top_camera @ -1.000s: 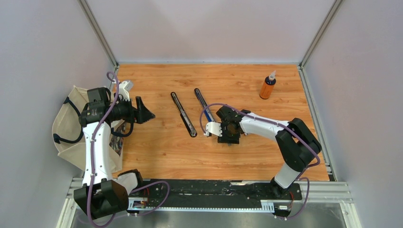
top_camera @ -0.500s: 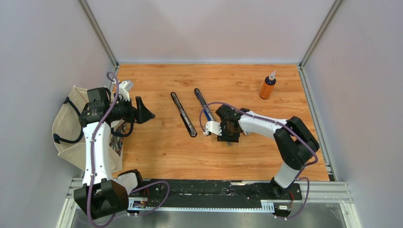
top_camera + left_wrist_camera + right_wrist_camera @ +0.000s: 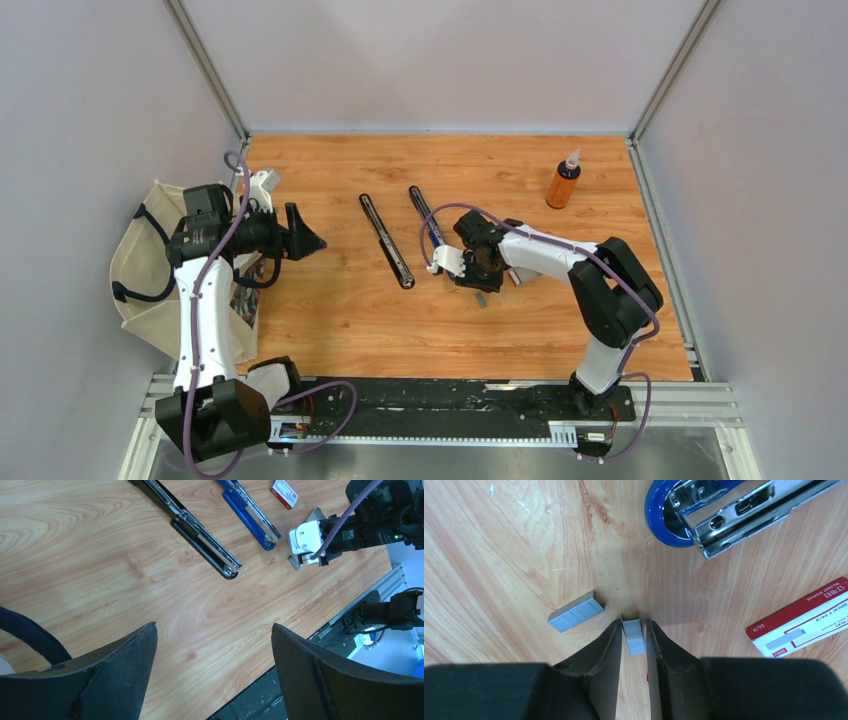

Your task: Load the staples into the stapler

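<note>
My right gripper (image 3: 633, 624) is closing on a short silvery staple strip (image 3: 634, 639), between its fingertips just above the wood. A second staple strip (image 3: 575, 611) lies loose on the table to its left. The open blue stapler (image 3: 704, 505) shows its metal channel end just ahead. The white staple box with the red label (image 3: 804, 620) lies to the right. In the top view my right gripper (image 3: 477, 276) is by the near end of the blue stapler (image 3: 427, 216). My left gripper (image 3: 215, 630) is open and empty, held above the table at the left (image 3: 305, 240).
An open black stapler (image 3: 386, 240) lies left of the blue one. An orange bottle (image 3: 564, 181) stands at the back right. A cream bag (image 3: 140, 270) hangs off the table's left edge under my left arm. Grey walls enclose the table.
My right gripper has moved a little away from the near edge, towards the blue stapler's end, and is closing on one strip. The other strip now shows on the table on its near side. The left arm has not moved.
</note>
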